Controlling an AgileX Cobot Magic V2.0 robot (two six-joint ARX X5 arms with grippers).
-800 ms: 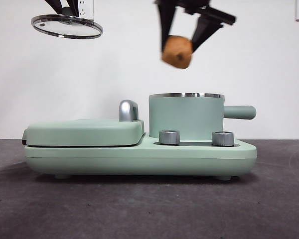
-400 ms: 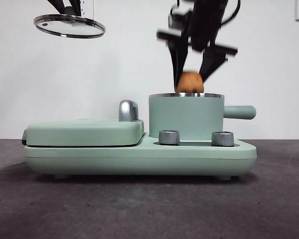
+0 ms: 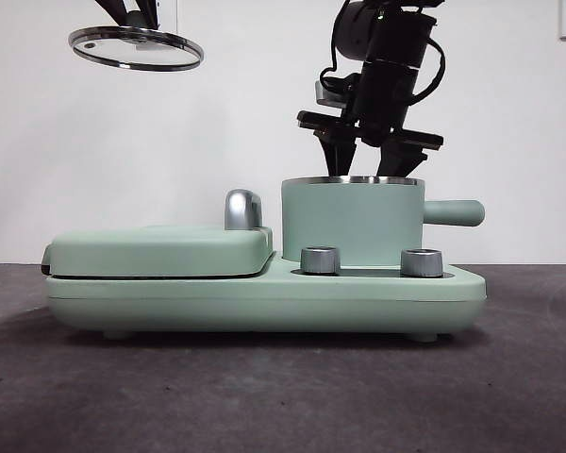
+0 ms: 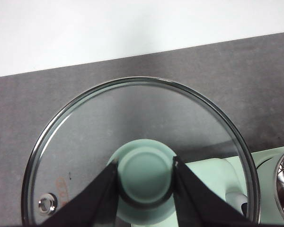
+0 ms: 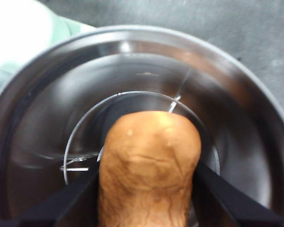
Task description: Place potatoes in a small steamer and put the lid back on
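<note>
1. Nearest in the front view lies the dark grey counter (image 3: 264, 396), with a mint-green cooker base (image 3: 264, 297) standing on it.
2. Two steel dials (image 3: 321, 260) sit on the front of that base, below the pot.
3. On the base's left half rests a flat green griddle cover (image 3: 160, 251) with a chrome handle (image 3: 243, 209) at its inner edge.
4. On the right half stands the small steamer (image 3: 352, 222), upright, its steel rim on top and its stubby side handle (image 3: 453, 213) pointing right.
5. The right gripper (image 3: 360, 160) reaches down from above into the mouth of the steamer, its jaws dipping to the rim.
6. In the right wrist view those jaws pinch the potato (image 5: 149, 175) from both sides; the rough orange-brown potato hangs inside the steamer's steel bowl (image 5: 236, 118), above a wire rack at the bottom. Whether it touches the rack cannot be told.
7. From the front the potato is hidden behind the steamer's wall.
8. High at the upper left, well apart from the steamer, the left gripper (image 4: 145, 177) holds the lid (image 3: 136, 48) in the air, slightly tilted.
9. In the left wrist view its jaws clamp the mint-green knob (image 4: 145, 178) of the clear glass lid, one on each side.
10. Behind everything is a plain white wall (image 3: 509, 123).
</note>
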